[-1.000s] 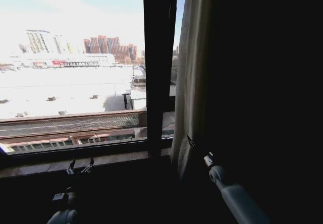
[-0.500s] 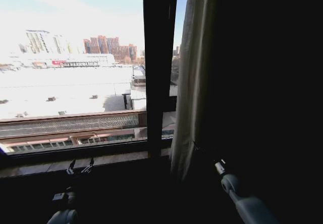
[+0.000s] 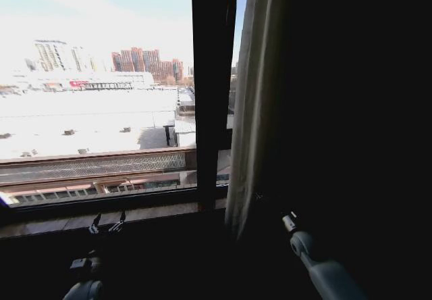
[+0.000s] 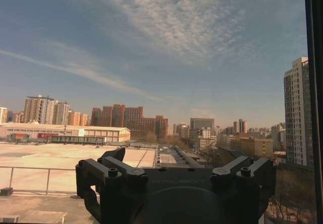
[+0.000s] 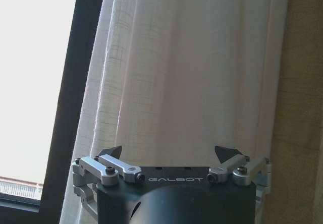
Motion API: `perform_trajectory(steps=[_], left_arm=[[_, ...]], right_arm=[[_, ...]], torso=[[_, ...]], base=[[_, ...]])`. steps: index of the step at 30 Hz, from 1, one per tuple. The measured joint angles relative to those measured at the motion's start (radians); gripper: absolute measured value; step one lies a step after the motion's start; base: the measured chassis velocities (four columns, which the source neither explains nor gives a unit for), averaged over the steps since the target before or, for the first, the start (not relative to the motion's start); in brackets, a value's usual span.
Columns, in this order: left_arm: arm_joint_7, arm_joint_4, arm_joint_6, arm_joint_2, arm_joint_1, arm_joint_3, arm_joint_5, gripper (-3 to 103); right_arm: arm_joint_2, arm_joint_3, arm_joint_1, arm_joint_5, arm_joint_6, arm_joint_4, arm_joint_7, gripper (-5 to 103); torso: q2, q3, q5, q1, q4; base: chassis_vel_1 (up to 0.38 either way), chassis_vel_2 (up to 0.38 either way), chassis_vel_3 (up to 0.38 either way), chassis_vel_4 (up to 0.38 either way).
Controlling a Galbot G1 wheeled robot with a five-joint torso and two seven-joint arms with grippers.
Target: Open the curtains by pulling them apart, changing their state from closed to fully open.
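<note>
White, sheer curtains [image 3: 253, 104] were seen gathered at about two o'clock, just beside the black window frame [image 3: 212, 84]; the glass at ten o'clock was left bare. The right gripper [image 5: 171, 153] was held before the pleats with its jaws spread wide, no fabric between its fingertips [image 5: 112, 150]. The left gripper [image 3: 108, 220] was parked at seven o'clock below the sill [image 3: 101, 217], jaws spread, nothing held.

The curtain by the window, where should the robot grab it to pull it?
Probably the curtain's free edge beside the black window frame, coming straight on at the fabric. Its vertical pleats bunch there, giving the open right gripper a fold to pinch.
</note>
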Motion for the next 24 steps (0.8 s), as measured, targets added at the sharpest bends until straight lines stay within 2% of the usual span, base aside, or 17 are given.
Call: perform_trajectory(steps=[24], left_arm=[[0.000, 0.000, 0.000, 0.000, 0.000, 0.000, 0.000, 100]], right_arm=[[0.000, -0.001, 0.001, -0.001, -0.001, -0.002, 0.001, 100]], torso=[[0.000, 0.000, 0.0000, 0.000, 0.0000]], base=[[0.000, 0.000, 0.000, 0.000]])
